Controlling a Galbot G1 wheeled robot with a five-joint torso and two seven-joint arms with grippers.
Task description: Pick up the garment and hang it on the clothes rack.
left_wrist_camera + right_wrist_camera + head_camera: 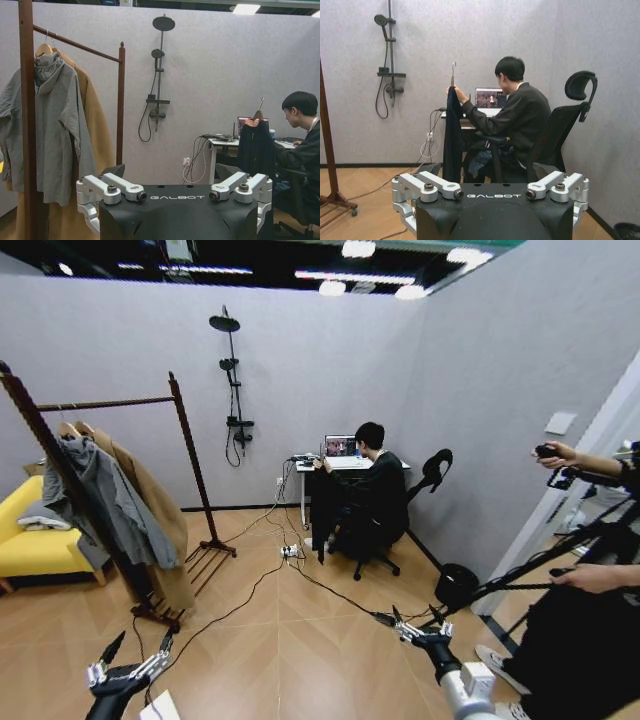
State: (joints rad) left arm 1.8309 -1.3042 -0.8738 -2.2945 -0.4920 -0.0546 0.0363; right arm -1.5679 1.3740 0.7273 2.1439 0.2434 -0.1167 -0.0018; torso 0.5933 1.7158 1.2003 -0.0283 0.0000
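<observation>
— Garment (452, 135) first: where is it?
— The black jacket on its hanger hangs far across the room, held up by the seated person's hand (451, 90) beside the small desk (305, 466) with the laptop (490, 98). The metal hook sticks up above the hand.

— And the clothes rack (185, 430)?
— On the left, well apart from the jacket. A grey hooded jacket (47, 130) and a tan coat (97, 120) hang at the near end of its rail; the far stretch of the rail is bare.

— The arms?
— Both are low and near. The left gripper (135, 652) is at the near left with fingers spread wide, holding nothing. The right gripper (415, 627) is at the near right, also spread and holding nothing. Both are well apart from the jacket, over wooden floor (300, 640) crossed by cables (240, 605).
</observation>
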